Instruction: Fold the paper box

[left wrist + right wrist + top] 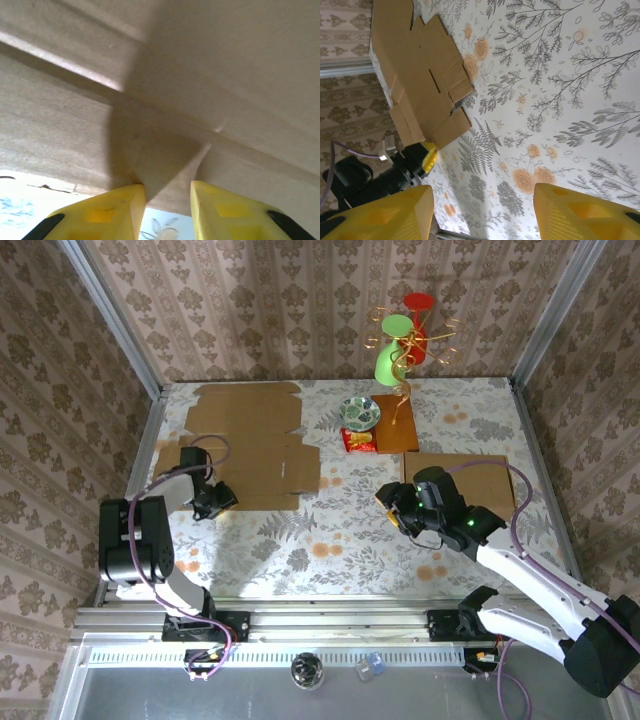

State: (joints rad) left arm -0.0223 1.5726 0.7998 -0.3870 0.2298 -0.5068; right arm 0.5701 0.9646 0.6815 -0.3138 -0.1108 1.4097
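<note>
**Desk:** What lies around the box [250,455]?

**Arms:** It lies flat on the far left of the table [330,540]. At far centre are a bowl [360,412], a red packet [358,441] and a brown board [398,430] carrying a gold wire stand [400,350]. A second cardboard sheet [480,480] lies on the right, partly under my right arm. Nothing lies on the box itself.

**Desk:** Which way does it point?

**Arms:** Its edges run square with the table's. The narrower flap faces the far wall and the wider part faces me. From above it looks about as deep as it is wide, so I cannot name a long axis.

**Desk:** And your jaws?

**Arms:** My left gripper [167,200] is at the box's near edge, and its yellow fingers [115,210] stand a narrow gap apart. The cardboard's straight edge runs beneath that gap, and I cannot tell whether it touches them. My right gripper [482,200] is part open over bare table, well apart from the box, holding nothing.
</note>
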